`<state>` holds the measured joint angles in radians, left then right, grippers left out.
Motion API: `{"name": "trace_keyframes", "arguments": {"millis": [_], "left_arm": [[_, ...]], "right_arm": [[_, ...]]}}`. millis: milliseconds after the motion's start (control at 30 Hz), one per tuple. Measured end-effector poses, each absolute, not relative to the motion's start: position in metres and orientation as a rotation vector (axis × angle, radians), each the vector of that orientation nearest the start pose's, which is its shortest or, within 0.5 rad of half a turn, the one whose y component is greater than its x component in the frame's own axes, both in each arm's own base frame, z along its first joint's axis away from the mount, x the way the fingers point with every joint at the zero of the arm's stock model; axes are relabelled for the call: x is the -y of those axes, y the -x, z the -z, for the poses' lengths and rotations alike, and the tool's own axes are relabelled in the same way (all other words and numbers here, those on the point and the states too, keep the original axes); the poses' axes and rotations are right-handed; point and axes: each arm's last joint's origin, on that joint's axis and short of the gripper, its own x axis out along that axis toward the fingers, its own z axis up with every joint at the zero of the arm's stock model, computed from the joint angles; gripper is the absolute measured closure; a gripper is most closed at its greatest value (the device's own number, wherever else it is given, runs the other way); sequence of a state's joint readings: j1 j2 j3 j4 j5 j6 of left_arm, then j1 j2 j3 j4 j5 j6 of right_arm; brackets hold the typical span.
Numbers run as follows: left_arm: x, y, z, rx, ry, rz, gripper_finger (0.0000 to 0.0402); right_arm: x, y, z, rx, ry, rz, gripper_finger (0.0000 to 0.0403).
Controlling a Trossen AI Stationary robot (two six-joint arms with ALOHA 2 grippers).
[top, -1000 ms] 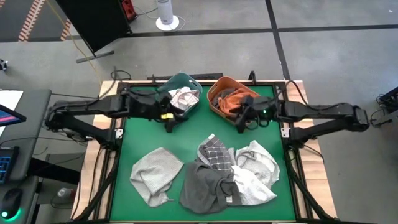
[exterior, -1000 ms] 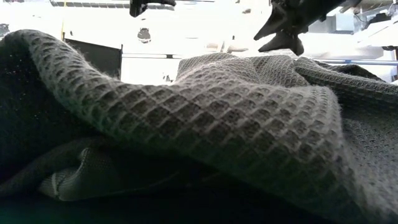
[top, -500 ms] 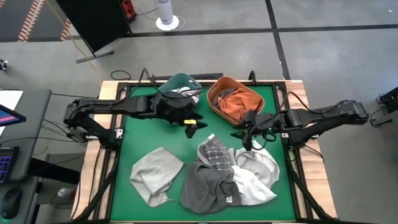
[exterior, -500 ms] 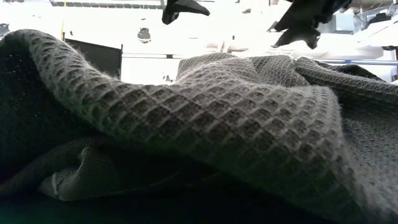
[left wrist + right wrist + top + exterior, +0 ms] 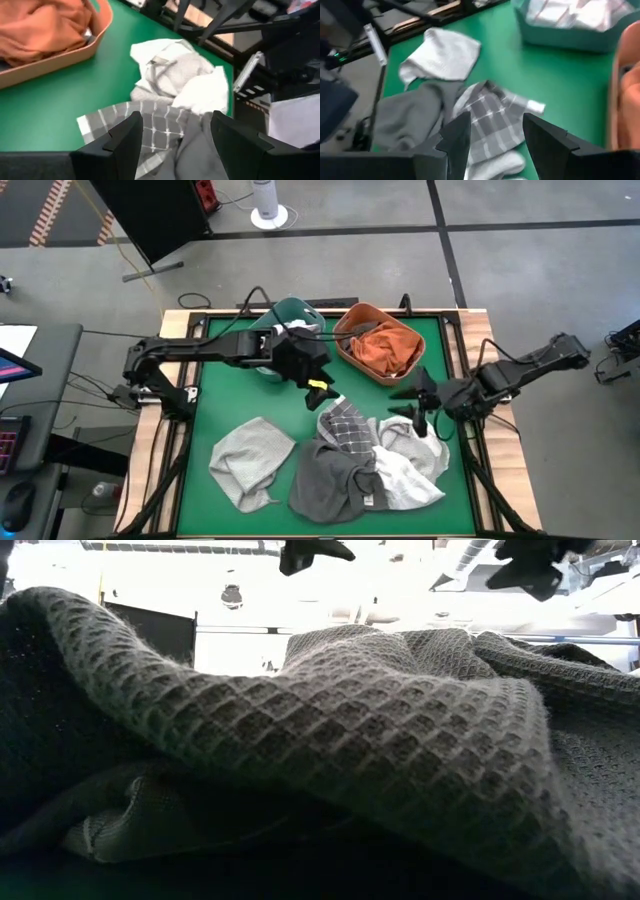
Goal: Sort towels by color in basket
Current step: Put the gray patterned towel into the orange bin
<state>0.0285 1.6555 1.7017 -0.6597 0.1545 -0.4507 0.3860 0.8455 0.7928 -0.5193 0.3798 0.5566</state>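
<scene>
Four towels lie on the near half of the green table: light grey (image 5: 250,462) apart at the left, dark grey (image 5: 330,477), checked (image 5: 347,427) and white (image 5: 412,455) in a heap. A rust-orange towel (image 5: 382,345) lies in the orange basket (image 5: 345,330). A white striped towel (image 5: 580,12) lies in the green basket (image 5: 560,35). My left gripper (image 5: 318,388) hangs open above the far end of the checked towel (image 5: 142,125). My right gripper (image 5: 415,402) hangs open above the far edge of the white towel, with the checked towel (image 5: 495,120) ahead of it.
The two baskets stand side by side at the table's far edge; the left arm covers much of the green one (image 5: 290,312). Bare green mat (image 5: 225,405) lies between baskets and heap. In the low view the dark grey towel (image 5: 350,740) fills the picture.
My left gripper has swung from over the green basket toward the table's right and near side, out over the checked towel. My right gripper has left the orange basket and gone toward the near and right edges, over the white towel. Both stayed open; no towel moved.
</scene>
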Motion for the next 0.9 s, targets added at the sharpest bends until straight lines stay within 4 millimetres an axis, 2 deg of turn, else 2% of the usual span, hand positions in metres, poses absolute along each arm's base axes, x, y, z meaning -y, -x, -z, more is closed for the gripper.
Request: {"name": "trace_keyframes", "arguments": {"millis": [267,400,667,900], "left_arm": [[0.019,-0.357,-0.379,-0.703,0.423,0.032,0.0178],[0.027,-0.356,-0.373,-0.757,0.379,0.048,0.0178],[0.034,-0.369,-0.356,-0.803,0.355,0.054,0.0178],[0.037,-0.398,-0.311,-0.904,0.341,0.04,0.0178]], "right_arm": [[-0.075,-0.147,-0.288,-0.615,-0.364,0.04,0.0196],[-0.08,-0.141,-0.284,-0.665,-0.318,0.008,0.0196],[-0.082,-0.146,-0.275,-0.734,-0.278,0.038,0.0196],[-0.073,-0.157,-0.277,-0.69,-0.334,0.106,0.0196]]}}
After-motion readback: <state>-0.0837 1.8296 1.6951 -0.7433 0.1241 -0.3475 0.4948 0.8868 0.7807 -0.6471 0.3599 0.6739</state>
